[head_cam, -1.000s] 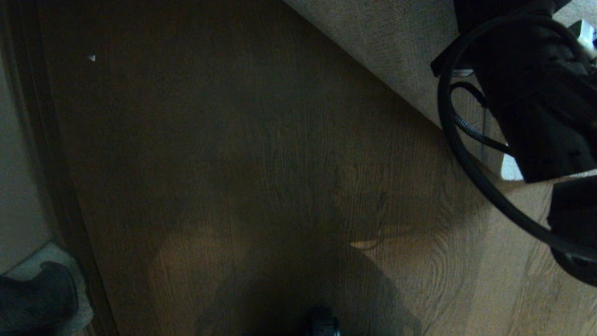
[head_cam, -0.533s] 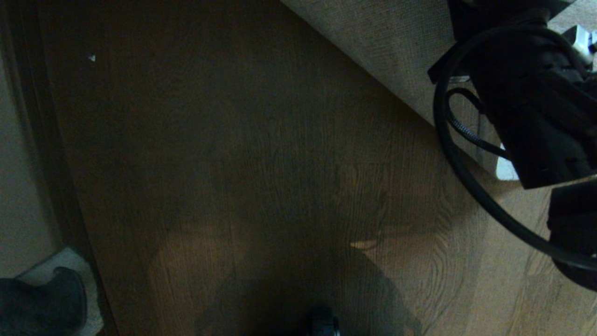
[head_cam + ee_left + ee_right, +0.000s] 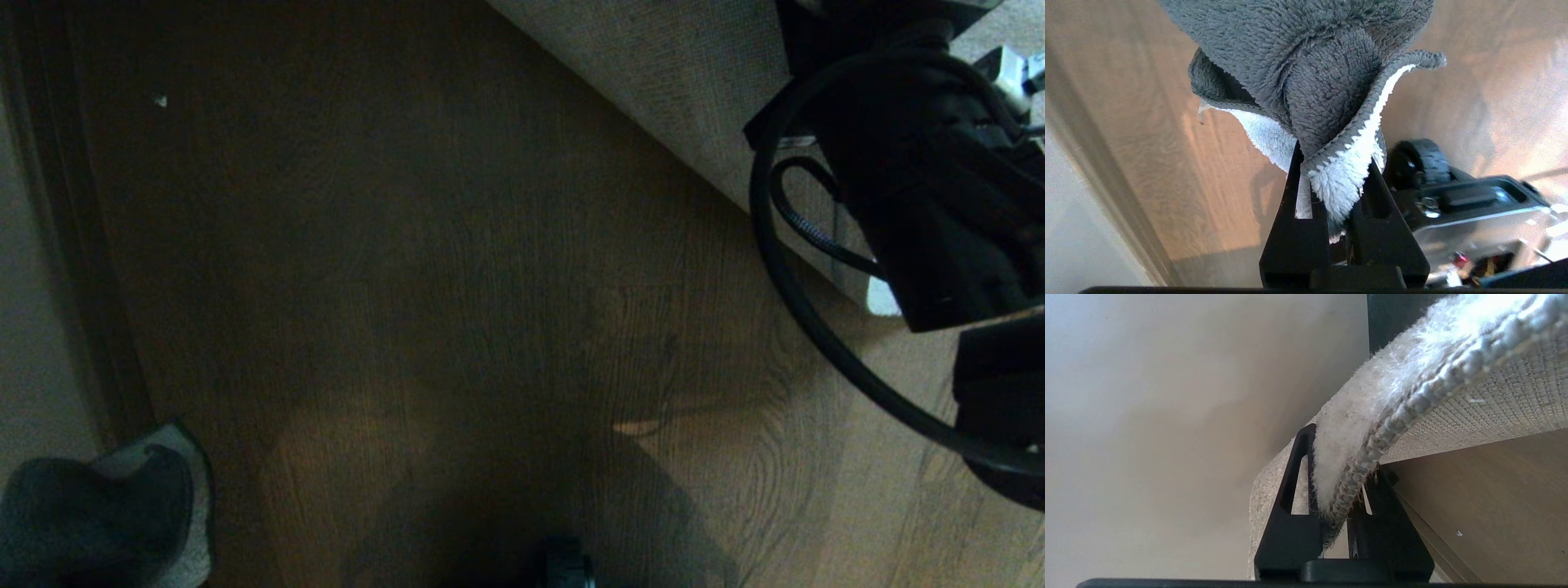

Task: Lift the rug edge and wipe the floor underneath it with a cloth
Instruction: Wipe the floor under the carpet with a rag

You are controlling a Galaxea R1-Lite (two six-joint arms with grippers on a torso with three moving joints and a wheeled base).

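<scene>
Rug point(image 3: 678, 90) edge lifted — cloth point(image 3: 1310, 69) clamped, floor point(image 3: 457, 269) bare.

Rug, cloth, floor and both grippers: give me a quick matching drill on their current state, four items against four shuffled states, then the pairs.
Column one:
1. rug
2. cloth
3. floor
4. small pale speck

Column two:
A. pinched in the left gripper, hanging bunched
B. lying on the bare planks, far from the lifted edge
C. edge clamped in the right gripper, woven backing showing
D. exposed wood grain, in shadow below the raised edge

Pairs: 1-C, 2-A, 3-D, 4-B
</scene>
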